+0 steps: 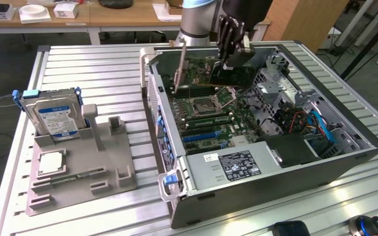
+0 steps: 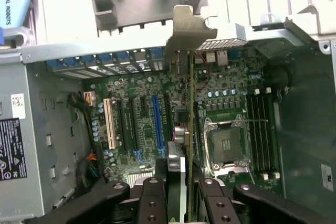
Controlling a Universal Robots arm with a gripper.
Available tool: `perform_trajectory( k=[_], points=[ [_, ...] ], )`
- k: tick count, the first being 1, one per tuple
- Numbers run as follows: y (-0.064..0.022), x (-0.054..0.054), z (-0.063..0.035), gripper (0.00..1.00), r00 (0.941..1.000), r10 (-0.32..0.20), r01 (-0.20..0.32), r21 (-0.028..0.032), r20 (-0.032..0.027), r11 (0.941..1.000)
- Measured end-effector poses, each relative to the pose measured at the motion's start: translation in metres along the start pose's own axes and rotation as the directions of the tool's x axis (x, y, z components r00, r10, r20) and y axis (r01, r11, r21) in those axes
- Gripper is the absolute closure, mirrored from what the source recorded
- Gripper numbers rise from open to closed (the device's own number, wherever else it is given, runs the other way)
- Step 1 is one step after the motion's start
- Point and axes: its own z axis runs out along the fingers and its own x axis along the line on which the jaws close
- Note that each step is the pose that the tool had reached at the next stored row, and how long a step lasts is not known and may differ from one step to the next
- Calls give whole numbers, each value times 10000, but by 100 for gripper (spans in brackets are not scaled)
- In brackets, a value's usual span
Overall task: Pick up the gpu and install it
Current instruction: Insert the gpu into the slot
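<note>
My gripper is shut on the gpu, a flat black card with a greyish metal end bracket. It hangs above the motherboard at the far end of the open computer case. In the wrist view the gpu stands edge-on between my black fingers. Its bracket reaches the case's rear wall. Beneath the card, slightly to one side of it, lies a long blue slot. The card's lower edge is above the board, apart from the slots.
A CPU socket and memory slots lie beside the card. The power supply fills the case's near end. On the exterior view's left, a grey fixture holds a silver hard drive and a chip.
</note>
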Motion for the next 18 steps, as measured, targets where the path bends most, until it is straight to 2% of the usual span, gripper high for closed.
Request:
perform_trajectory(
  k=[4, 11, 18],
  points=[
    [0, 0, 5, 72, 9980, -625, 625, -6, -33, 9980],
    [-6, -1, 8, 72, 9893, -1457, 1457, -19, -76, 9893],
    [-58, -6, 11, 72, 9832, -1821, 1821, -29, -89, 9833]
  ],
)
